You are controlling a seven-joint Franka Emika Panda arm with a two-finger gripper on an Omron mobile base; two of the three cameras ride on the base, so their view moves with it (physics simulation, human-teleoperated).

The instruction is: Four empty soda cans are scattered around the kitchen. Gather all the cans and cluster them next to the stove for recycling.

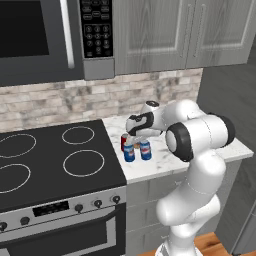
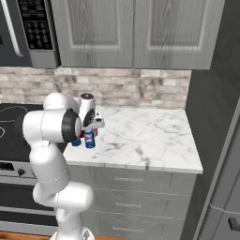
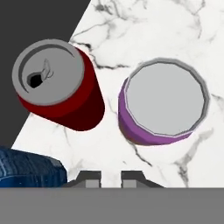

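The gripper [image 3: 110, 177] hangs above the marble counter [image 2: 150, 136], fingers apart with nothing between them. Beneath it stand the red can [image 3: 61, 85] and the purple can [image 3: 162, 105], upright and just apart. Two blue cans [image 1: 137, 151] stand side by side near the counter's front edge, just right of the stove [image 1: 50, 160].

In the left base view the white arm's wrist hangs just above a small red can [image 1: 123, 140] and two blue cans [image 1: 130, 152] on the white marble counter [image 1: 165, 162]. In the hand view a dark blue can [image 3: 30, 168] is cut off at the lower left. Can markings are too small to read.
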